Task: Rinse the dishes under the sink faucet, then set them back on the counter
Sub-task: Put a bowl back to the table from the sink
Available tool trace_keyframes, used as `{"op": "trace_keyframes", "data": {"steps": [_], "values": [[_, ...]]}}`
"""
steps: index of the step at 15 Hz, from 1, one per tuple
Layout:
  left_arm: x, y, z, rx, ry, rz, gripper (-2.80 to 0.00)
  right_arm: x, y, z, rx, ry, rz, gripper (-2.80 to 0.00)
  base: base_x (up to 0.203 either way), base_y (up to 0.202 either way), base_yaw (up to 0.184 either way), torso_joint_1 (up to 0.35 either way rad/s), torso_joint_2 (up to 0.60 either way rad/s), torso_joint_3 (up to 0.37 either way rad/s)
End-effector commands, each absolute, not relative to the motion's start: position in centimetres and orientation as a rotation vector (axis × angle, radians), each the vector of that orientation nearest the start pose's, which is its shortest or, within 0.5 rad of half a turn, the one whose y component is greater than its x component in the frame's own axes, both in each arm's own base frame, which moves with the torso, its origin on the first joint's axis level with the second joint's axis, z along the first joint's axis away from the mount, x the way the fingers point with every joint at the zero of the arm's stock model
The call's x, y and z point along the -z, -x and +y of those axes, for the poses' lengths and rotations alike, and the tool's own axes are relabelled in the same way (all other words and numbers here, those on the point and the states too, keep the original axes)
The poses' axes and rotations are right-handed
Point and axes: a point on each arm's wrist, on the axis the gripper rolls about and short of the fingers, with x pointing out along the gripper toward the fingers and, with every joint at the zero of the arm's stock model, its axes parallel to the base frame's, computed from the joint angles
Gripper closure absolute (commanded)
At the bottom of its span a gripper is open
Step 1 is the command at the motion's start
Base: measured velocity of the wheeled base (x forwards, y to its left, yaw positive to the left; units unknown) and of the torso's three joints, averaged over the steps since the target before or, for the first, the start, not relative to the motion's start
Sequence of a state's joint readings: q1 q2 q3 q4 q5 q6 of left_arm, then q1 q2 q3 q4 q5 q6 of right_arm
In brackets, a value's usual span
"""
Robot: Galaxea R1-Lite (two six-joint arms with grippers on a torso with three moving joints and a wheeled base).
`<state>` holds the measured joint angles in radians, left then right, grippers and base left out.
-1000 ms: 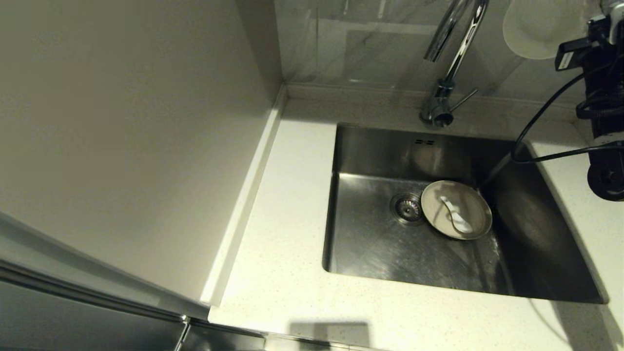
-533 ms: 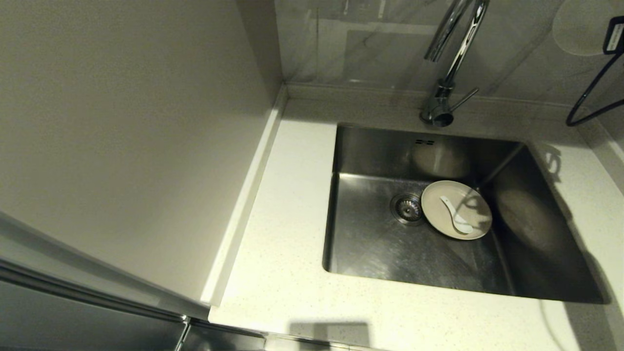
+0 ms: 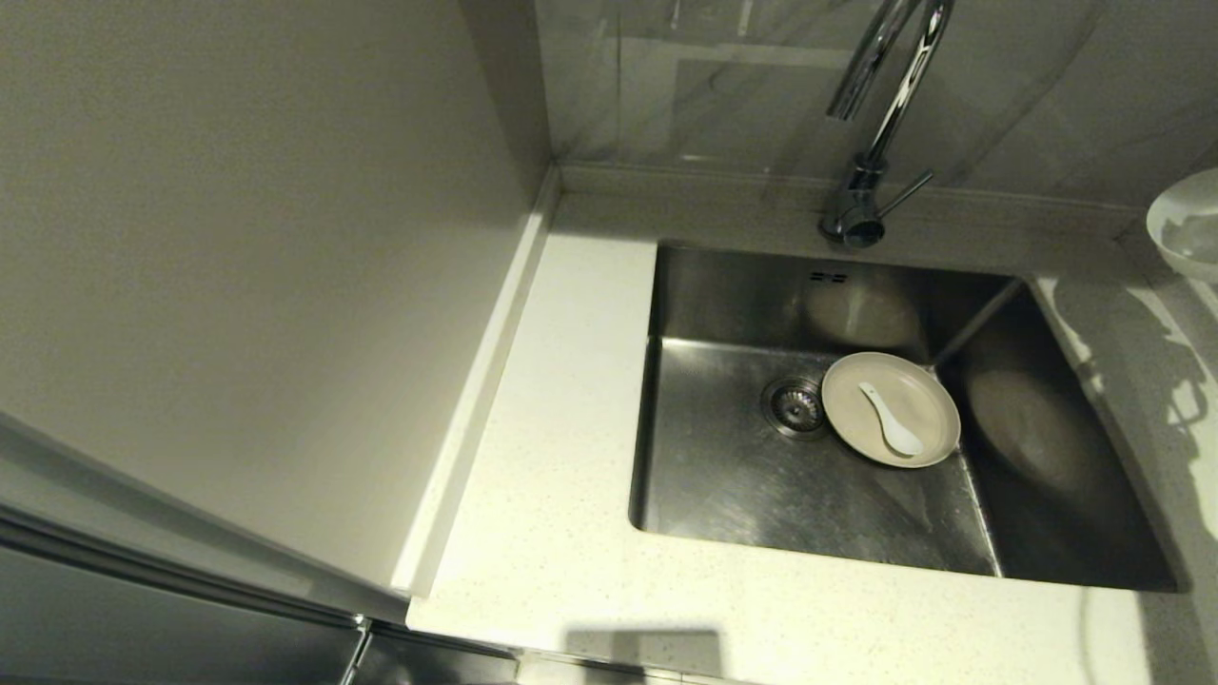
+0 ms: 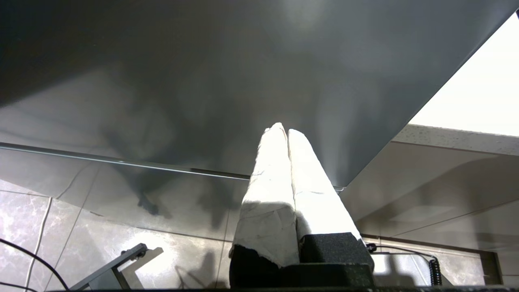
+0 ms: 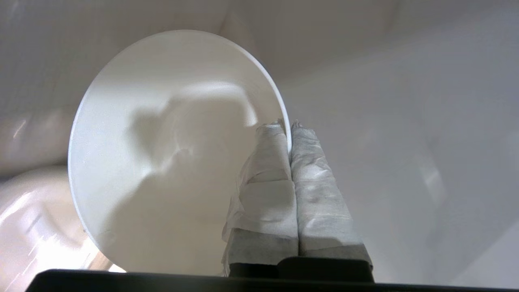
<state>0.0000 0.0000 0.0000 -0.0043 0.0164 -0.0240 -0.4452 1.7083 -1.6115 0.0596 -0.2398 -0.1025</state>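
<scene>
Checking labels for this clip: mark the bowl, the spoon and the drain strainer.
bowl (image 5: 170,138): right wrist view, on its inner wall.
spoon (image 3: 892,420): head view, middle of its handle.
drain strainer (image 3: 795,407): head view, its centre.

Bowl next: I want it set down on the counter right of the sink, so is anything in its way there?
Nothing visible. The right gripper pinches the bowl by its rim above the counter, which shows only shadows there.
</scene>
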Motion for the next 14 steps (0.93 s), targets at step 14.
{"op": "trace_keyframes", "data": {"steps": [14], "values": [[-7.6, 2.3, 0.0, -0.017, 0.025, -0.008, 0.00, -29.3, -26.5, -17.0, 0.701, -0.220, 0.526, 0.00, 0.000, 0.000, 0.000, 0.000, 0.00, 0.000]]}}
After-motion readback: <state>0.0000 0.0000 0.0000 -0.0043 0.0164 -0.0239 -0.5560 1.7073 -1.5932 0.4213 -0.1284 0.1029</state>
